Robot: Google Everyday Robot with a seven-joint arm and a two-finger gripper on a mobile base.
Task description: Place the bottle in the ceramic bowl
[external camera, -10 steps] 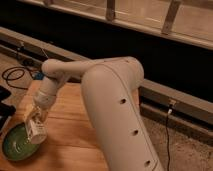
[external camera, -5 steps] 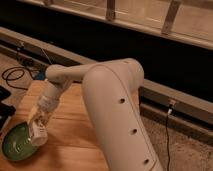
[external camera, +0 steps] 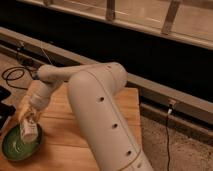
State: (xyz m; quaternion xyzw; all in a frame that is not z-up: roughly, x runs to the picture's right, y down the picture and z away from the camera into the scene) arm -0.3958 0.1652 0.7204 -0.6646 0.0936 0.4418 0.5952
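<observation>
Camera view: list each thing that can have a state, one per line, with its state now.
Bottle: tilted, over the right side of the bowl, at the gripper's tip; whether it touches the bowl cannot be told.
Bowl: upright on the wooden table, nothing else visible inside.
Gripper: low over the bowl's right rim, at the bottle.
Table: carries the bowl near its left corner.

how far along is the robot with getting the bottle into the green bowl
Done: the bottle is picked up and carried over the ceramic bowl, at its right side. In hand: the gripper sits just above the bowl on the wooden table with the bottle at its tip, apparently held. Left: lowering it fully, letting go and pulling the arm away; whether the bottle touches the bowl can't be told.
</observation>
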